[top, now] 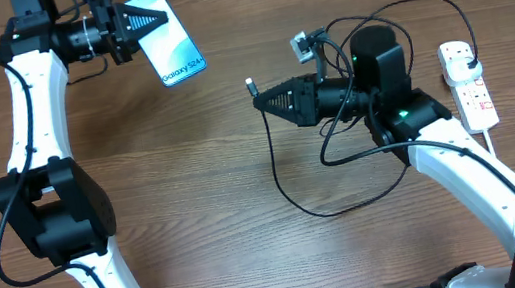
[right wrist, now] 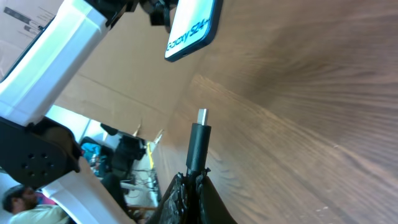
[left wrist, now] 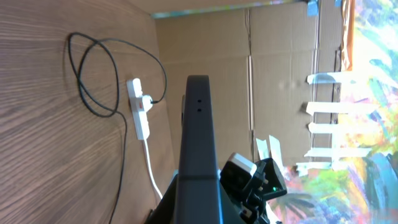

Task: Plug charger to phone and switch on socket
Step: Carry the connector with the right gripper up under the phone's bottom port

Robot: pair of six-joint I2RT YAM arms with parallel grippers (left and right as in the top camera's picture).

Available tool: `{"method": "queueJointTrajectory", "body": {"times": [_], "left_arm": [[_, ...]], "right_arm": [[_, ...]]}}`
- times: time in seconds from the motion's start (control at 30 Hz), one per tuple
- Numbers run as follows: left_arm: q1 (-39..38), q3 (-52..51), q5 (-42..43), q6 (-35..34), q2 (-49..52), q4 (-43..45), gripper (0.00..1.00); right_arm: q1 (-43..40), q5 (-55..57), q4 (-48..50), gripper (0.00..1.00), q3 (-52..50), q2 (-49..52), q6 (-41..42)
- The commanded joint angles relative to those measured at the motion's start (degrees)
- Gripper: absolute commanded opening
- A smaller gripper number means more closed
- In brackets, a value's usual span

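Above the surface (top: 194,193), your left claw (top: 153,19) clamps the phone (top: 174,40) and your right claw (top: 262,101) clamps the charger (right wrist: 199,146) tip, aimed at it but apart; its plug looks seated in the socket (top: 474,98), so mating and switch-on remain.

I see slim smartphone (top: 167,38), light-blue screen, raised far left; thin black charger cable (right wrist: 199,143) looped, tip lifted; white power strip (top: 474,95) right, cable plugged in.

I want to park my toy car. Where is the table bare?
The big bare wood in the middle, between the left arm and the looping charger cable. It is crowded on the right, where cable, right arm and socket bunch up.
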Motion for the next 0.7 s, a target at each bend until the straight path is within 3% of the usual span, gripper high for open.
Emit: {"method": "queueJointTrajectory", "body": {"times": [0.0,0.67], "left_arm": [[-1.5,0.5,3.3,0.8,0.2,0.2,0.04],[-6.2,0.5,4.5,-5.5,0.2,5.5,0.04]], "right_arm": [[1.6,1.5,3.0,0.04,-0.3,-0.1,6.4],[4.7,5.7,5.3,0.04,-0.3,-0.1,11.4]]}}
